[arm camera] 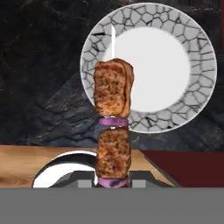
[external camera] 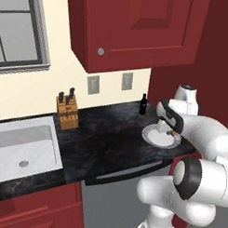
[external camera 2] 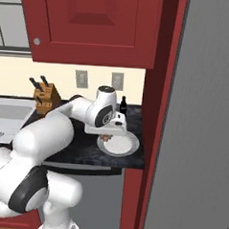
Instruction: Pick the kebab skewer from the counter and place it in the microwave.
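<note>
The kebab skewer (arm camera: 113, 118), a thin stick with brown meat chunks and purple onion slices, stands between my fingertips, and my gripper (arm camera: 113, 181) is shut on its lower end. Behind it lies a round white plate (arm camera: 197, 48) with a cracked grey rim on the black marbled counter (arm camera: 39, 65). From the left base view, my gripper (external camera: 171, 132) hovers over the plate (external camera: 154, 138) at the counter's (external camera: 110, 134) right end. In the right base view the gripper (external camera 2: 107, 134) sits at the plate's (external camera 2: 121, 145) left rim. The microwave is out of view.
A small dark bottle (external camera: 143, 104) stands behind the plate by the wall. A knife block (external camera: 67, 112) and a white sink (external camera: 24, 147) lie to the left. Red cabinets (external camera: 133, 28) hang overhead. A tall grey fridge (external camera 2: 201, 141) bounds the right side.
</note>
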Tool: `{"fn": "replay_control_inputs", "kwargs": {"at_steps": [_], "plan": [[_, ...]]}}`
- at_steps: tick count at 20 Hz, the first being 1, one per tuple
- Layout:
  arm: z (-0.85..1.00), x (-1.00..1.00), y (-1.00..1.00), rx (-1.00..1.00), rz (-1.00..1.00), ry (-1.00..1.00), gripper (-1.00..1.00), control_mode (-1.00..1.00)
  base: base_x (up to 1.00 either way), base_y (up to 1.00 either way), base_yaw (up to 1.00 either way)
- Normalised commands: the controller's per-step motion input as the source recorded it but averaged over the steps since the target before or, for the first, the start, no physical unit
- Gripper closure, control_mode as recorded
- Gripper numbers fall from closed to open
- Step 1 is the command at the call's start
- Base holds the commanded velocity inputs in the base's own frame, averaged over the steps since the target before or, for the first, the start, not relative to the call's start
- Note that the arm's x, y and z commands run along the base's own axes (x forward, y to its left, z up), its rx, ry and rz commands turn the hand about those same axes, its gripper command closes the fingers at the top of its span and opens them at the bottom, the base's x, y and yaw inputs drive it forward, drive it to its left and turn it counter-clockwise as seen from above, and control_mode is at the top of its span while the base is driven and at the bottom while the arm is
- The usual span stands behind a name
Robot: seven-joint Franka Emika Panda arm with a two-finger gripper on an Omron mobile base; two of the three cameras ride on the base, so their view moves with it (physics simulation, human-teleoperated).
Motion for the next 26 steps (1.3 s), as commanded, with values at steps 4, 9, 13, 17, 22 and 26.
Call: {"fn": "replay_control_inputs", "kwargs": {"at_steps": [4, 9, 13, 17, 22, 26], "plan": [[0.99, -0.99, 0.31, 0.00, 0.01, -0.01, 1.00, -1.00, 0.00, 0.00, 0.00], [0.86, -0.85, 0.49, 0.00, 0.00, -0.04, 1.00, -1.00, 0.00, 0.00, 0.00], [0.80, -0.81, 0.54, 0.00, 0.00, -0.03, 1.00, -1.00, 0.00, 0.00, 0.00], [0.25, -0.31, 0.38, 0.00, 0.01, 0.00, 1.00, -1.00, 0.00, 0.00, 0.00], [0.00, 0.00, 0.00, 0.00, 0.00, 0.00, 1.00, 1.00, -0.50, -0.05, 0.00], [0.00, 0.00, 0.00, 0.00, 0.00, 0.00, 1.00, 1.00, -1.00, -0.44, -0.10]]}}
